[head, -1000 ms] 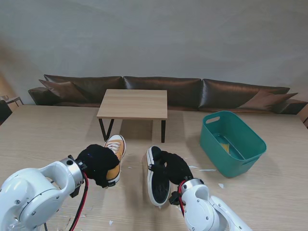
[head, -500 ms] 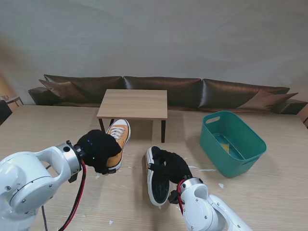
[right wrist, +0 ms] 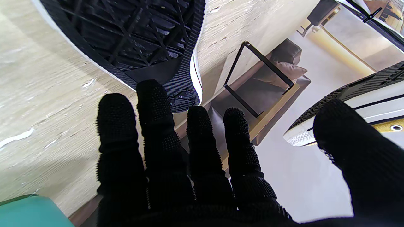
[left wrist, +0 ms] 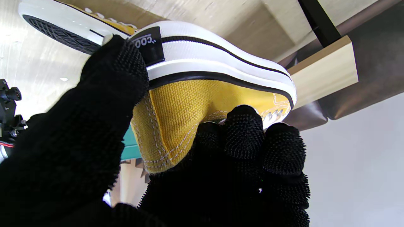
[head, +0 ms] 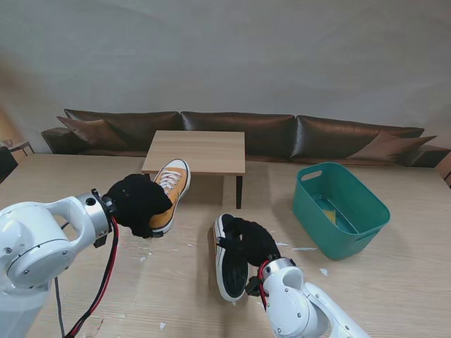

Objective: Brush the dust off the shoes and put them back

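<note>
Yellow shoe: heel gripped in the left hand, fingers closed on the canvas, raised off the surface; long axis runs away from me, toe toward the small bench, heel hidden by the glove. Other yellow shoe: lies on its side on the surface, sole facing up and to the right, toe nearer to me, upper partly hidden. Right hand: fingers spread over it; contact unclear.

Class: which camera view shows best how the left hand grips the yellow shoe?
The left wrist view: the left hand pinches the yellow shoe at its heel, thumb on the sole edge, fingers on the canvas. The stand view shows the hand covering the heel; the right wrist view shows the other yellow shoe's sole.
</note>
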Robot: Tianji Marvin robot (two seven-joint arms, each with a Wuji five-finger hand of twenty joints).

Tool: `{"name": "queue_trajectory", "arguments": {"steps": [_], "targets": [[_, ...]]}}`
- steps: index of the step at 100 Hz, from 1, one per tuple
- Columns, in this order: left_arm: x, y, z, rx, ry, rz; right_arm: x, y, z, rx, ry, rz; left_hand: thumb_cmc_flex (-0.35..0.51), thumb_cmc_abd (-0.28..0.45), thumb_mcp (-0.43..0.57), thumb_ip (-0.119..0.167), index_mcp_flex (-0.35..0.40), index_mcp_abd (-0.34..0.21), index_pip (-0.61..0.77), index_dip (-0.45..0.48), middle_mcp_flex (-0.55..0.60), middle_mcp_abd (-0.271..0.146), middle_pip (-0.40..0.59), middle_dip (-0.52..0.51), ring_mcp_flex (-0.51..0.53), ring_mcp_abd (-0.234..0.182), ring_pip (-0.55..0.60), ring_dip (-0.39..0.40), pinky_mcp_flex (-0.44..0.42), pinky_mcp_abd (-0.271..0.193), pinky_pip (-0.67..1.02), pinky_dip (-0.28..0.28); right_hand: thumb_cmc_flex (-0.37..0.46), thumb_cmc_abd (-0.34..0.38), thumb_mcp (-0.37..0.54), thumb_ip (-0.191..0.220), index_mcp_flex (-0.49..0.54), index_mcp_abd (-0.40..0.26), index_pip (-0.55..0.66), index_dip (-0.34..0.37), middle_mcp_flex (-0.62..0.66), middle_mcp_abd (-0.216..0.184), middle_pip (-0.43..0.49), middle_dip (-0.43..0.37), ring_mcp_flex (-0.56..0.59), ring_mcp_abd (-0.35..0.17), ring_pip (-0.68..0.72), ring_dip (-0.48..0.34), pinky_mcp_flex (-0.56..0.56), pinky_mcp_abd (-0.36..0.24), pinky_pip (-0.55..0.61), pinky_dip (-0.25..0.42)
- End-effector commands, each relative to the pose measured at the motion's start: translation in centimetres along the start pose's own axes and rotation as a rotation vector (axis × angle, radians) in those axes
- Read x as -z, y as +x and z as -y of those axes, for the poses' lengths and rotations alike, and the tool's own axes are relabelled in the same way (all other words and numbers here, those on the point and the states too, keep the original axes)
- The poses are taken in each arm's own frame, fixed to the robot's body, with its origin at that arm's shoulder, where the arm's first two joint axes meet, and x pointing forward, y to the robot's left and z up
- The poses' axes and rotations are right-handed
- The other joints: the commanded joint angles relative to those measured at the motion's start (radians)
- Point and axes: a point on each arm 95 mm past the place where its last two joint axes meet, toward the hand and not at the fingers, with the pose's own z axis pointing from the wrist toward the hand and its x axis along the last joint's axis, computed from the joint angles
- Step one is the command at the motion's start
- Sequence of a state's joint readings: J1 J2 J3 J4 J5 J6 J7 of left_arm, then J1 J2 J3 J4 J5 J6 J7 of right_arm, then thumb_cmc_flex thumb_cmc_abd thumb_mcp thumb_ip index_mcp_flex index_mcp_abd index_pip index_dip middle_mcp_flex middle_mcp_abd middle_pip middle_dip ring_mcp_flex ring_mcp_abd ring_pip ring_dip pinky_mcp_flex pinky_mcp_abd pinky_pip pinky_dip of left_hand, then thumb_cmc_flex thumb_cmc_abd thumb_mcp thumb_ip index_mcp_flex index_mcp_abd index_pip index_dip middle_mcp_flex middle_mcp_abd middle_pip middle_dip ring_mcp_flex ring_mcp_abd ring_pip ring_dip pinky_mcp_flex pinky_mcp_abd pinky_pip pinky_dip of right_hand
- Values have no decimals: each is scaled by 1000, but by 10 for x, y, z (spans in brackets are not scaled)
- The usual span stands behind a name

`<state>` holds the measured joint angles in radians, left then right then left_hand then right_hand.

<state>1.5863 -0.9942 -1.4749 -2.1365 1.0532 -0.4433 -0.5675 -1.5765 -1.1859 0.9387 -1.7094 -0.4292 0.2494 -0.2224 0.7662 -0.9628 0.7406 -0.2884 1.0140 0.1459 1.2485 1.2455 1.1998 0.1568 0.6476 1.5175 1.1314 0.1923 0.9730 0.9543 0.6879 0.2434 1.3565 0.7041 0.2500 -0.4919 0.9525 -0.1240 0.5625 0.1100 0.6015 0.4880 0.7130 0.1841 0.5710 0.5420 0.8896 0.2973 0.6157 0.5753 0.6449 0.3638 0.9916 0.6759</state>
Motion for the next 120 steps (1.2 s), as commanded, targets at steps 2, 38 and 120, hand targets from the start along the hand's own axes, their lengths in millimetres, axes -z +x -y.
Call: {"name": "queue_trajectory", "arguments": {"steps": [2,38,120], "targets": [[2,-10,3,-8,5,14,-2,3,3,-9,13,1,226,125,156,96,90,87,443,142,1,-103,11,21,-37,-16,5,9,-17,-17,-11,17,-17,27,11,28,-43,8,12,-14,12,16,10,-16,-2,7,12,1,-301,16,24,-6],[-2,-38,-3,-12,31,30,-12,4,0,-15,0,11,228,123,157,95,91,89,443,142,0,-100,14,17,-39,-12,9,6,-19,-13,-10,17,-18,29,11,28,-42,10,13,-14,13,16,10,-16,-3,8,12,1,-302,14,24,-6],[-47,-142,-29,63,42,-43,-51,-6,-8,-74,-61,91,233,111,162,92,96,95,440,139,-1,-89,13,4,-45,5,11,-2,-29,0,-4,14,-20,39,16,29,-40,12,12,-16,20,22,9,-16,-6,16,13,1,-311,17,21,-5]]}}
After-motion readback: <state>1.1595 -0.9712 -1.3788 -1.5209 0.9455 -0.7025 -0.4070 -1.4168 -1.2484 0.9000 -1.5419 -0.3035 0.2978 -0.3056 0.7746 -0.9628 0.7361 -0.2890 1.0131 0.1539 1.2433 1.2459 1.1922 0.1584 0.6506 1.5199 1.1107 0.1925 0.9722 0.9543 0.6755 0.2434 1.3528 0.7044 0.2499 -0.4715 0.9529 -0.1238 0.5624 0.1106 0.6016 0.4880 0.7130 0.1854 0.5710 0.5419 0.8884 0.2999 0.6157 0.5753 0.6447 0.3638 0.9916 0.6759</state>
